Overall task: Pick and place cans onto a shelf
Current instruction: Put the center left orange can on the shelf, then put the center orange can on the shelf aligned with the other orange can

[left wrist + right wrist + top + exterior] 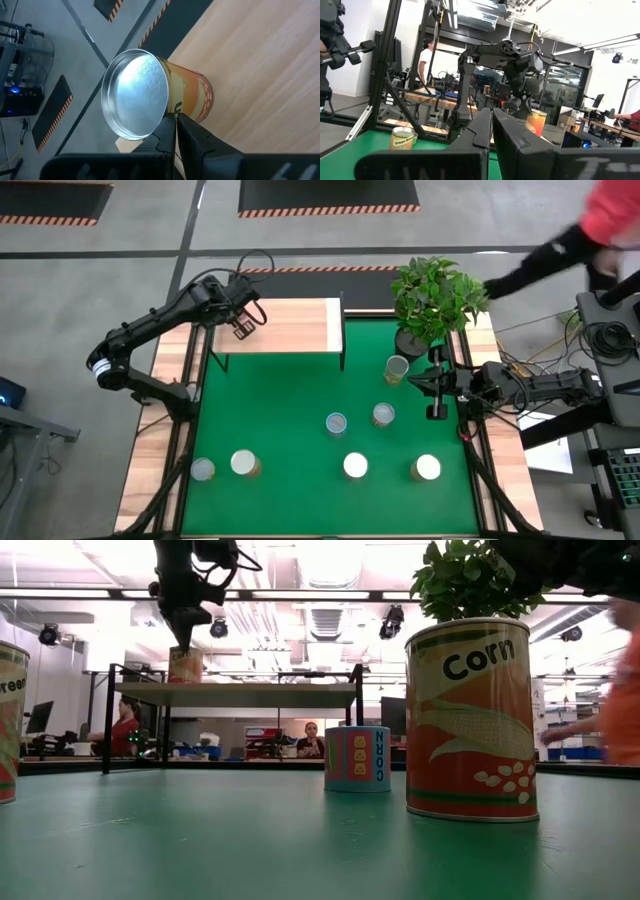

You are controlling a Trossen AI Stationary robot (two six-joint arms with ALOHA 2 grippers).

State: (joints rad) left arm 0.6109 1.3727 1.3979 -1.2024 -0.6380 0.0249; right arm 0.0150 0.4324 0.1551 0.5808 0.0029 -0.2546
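An orange-labelled can (150, 95) with a silvery top stands upright on the wood-topped shelf (290, 327) at the table's far left. My left gripper (175, 125) is shut and hangs just above this can, as the low view shows (183, 635); it hides the can in the high view. Several more cans stand on the green mat, among them a corn can (468, 720), a blue can (357, 758) and one near the plant (397, 368). My right gripper (415, 380) is shut and empty at the table's right side, pointing left.
A potted plant (435, 305) stands at the far right corner beside my right arm. A row of cans (355, 465) stands along the near edge. A person (590, 230) reaches in beyond the far right corner. The middle of the mat (280, 400) holds two cans.
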